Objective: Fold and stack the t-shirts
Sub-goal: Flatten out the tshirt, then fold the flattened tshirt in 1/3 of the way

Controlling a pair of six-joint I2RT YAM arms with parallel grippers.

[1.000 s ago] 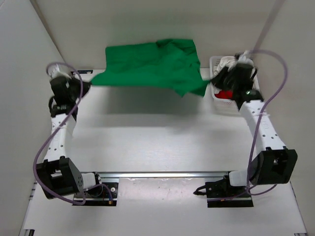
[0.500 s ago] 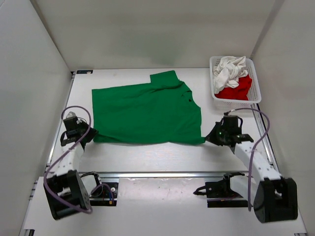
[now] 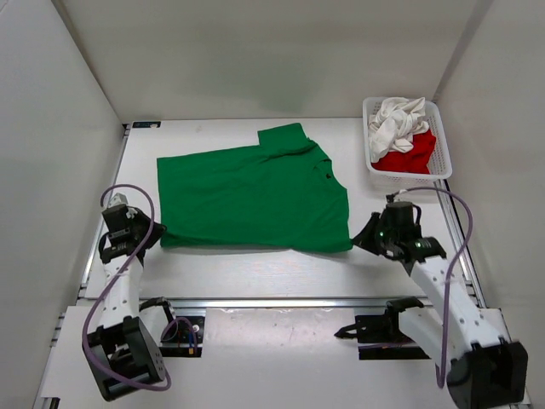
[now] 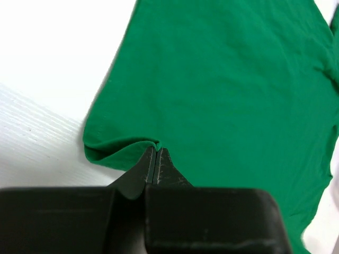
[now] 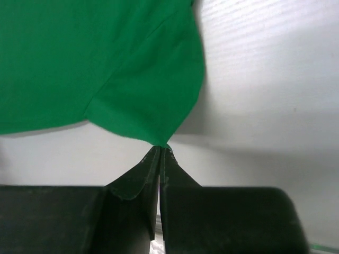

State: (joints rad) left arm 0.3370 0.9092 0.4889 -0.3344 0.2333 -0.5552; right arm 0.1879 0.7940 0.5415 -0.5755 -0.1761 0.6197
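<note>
The counter (image 3: pixel 255 273) is carrying the green shirt (image 3: pixel 247 192), which is lying spread almost flat and lightly wrinkled, one sleeve jutting at its far edge. In the basket (image 3: pixel 443 167) at far right, a white shirt (image 3: pixel 396 118) is sitting crumpled on a red shirt (image 3: pixel 409 158). The left tool (image 3: pixel 158 232) is pinching the green shirt's near left corner and the right tool (image 3: pixel 359 240) its near right corner.

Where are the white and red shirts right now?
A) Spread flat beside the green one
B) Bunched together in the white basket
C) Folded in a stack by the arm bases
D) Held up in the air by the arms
B: the white shirt and the red shirt lie crumpled in the basket at the far right, and only the green shirt is spread out flat.
</note>
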